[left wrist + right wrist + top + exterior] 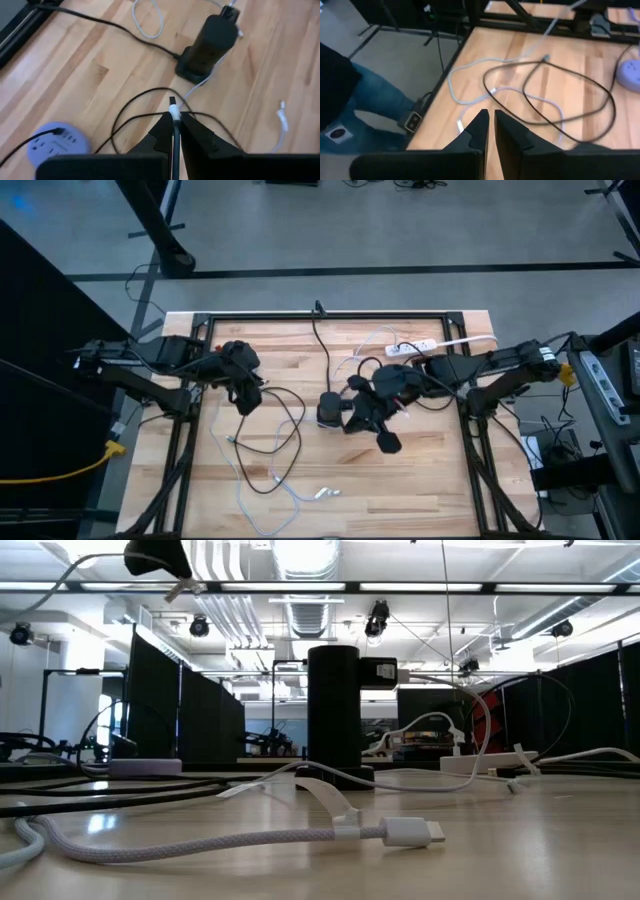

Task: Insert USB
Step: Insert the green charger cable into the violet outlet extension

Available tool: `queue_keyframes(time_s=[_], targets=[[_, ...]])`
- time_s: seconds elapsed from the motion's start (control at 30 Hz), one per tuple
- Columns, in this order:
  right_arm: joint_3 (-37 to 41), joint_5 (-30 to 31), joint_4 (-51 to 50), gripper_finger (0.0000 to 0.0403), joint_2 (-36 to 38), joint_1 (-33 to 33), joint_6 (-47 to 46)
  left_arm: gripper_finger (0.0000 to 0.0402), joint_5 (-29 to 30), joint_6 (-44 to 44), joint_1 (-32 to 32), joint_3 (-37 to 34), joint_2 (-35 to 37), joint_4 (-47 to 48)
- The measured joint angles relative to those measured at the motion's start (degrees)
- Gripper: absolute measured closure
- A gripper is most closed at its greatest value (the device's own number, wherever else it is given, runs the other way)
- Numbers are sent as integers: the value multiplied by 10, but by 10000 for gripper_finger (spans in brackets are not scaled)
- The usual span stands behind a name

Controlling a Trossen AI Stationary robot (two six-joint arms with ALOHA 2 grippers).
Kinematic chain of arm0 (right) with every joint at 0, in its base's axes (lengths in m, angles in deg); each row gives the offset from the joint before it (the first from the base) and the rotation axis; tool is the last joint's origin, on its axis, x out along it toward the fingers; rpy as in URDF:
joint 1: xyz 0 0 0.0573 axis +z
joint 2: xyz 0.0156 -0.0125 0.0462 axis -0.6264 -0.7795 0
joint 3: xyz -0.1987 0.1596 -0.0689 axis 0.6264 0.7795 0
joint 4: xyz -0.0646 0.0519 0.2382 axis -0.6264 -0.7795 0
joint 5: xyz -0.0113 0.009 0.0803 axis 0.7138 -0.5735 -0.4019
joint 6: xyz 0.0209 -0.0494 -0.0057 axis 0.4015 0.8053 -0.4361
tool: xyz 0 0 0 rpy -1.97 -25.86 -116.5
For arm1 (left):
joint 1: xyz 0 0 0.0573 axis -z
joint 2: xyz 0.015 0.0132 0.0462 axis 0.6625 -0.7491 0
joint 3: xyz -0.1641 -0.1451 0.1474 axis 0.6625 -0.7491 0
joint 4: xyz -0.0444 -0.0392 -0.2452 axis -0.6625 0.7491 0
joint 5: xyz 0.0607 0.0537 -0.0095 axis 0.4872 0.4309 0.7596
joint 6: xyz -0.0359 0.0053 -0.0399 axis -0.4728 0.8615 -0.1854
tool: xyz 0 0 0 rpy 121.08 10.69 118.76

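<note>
Between the fingers of the left gripper [173,117], raised over the table's left side, ran a black cable [150,95]. The fingers were closed tight on it just behind its USB plug [173,106], which stood out past the fingertips with its black tip forward.

- Item: black tower hub [210,42], upright near the middle of the wooden table [430,470], well ahead of the plug and apart from it. Judged the likely socket-bearer; its ports could not be made out.
- Item: round lavender hub [55,145], on the table near the left gripper, with one dark lead plugged into it.
- Item: right gripper [491,117], beside the tower, fingers drawn together with nothing between them.
- Item: loose white cables [290,490] and a white power strip [415,347], lying about the table.

Handling note, as judgement: the plug needed squaring to the chosen port, flat faces matched, then a straight, slow push. The short stub beyond the fingers favoured a stiff entry. The right gripper might steady the tower against tipping.

Containers: none seen on the table, hence no contents to list.
</note>
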State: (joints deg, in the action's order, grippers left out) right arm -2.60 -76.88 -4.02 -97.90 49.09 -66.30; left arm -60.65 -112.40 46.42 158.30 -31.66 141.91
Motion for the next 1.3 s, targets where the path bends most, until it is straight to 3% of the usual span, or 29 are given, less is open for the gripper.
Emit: queue_keyframes(time_s=[0.17, 0.43, 1.0, 1.3], targets=[[2, -23, 28, 389, 1, -26, 8, 392, -66, 70, -43, 0, -7, 44], [2, -37, 39, 389, 2, -47, 17, 392, -79, 182, -140, 0, -46, 149], [5, -65, 32, 389, 2, -47, 8, 392, -94, 484, -282, 0, -231, 139], [36, -112, 53, 389, 2, -46, -32, 392, -88, 593, -340, -11, -261, 97]])
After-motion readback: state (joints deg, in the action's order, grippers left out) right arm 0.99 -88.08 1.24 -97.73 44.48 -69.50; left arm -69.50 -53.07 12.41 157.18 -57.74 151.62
